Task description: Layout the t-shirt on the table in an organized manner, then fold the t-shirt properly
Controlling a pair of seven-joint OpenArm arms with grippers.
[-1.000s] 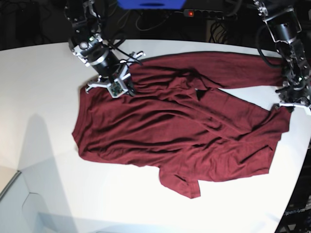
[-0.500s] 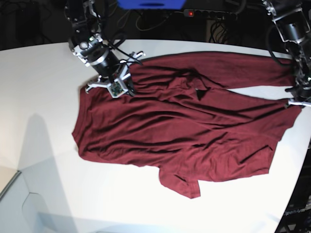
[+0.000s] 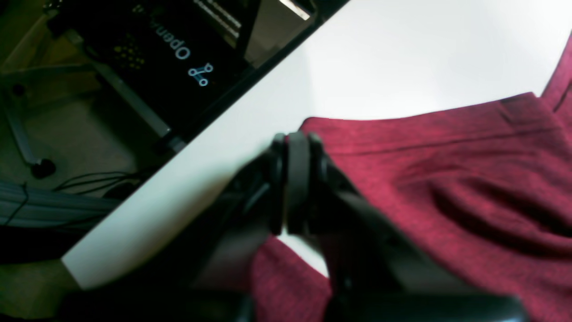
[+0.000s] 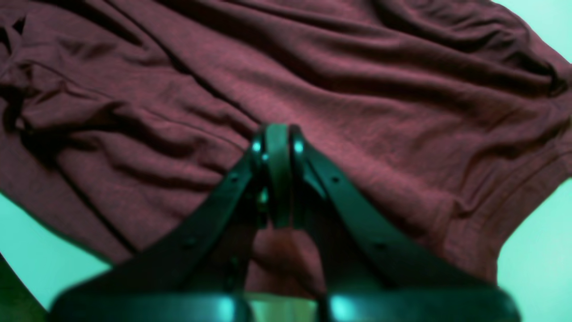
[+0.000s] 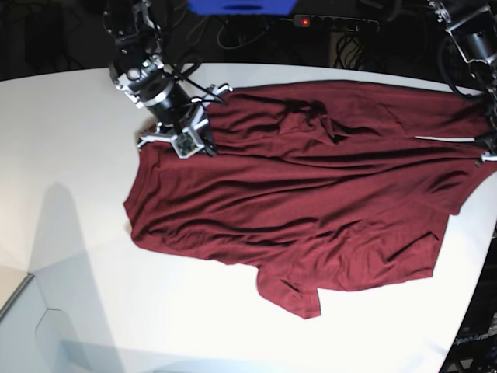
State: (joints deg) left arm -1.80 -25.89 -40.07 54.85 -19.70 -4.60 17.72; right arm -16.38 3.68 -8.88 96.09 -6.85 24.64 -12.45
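Observation:
The maroon t-shirt lies stretched wide across the white table, with one sleeve pointing toward the near edge. My right gripper is at the shirt's upper left part. In the right wrist view it is shut on a pinch of the shirt. My left gripper is at the table's right edge. In the left wrist view it is shut on the hem of the shirt, close to the edge of the table.
A power strip with a red light, cables and a blue object sit behind the table's far edge. In the left wrist view a dark stand and floor lie beyond the table's edge.
My left gripper has pulled the shirt's right side further right and up, stretching the fabric flatter. The shirt's left edge has shifted right. My right gripper has stayed almost in place.

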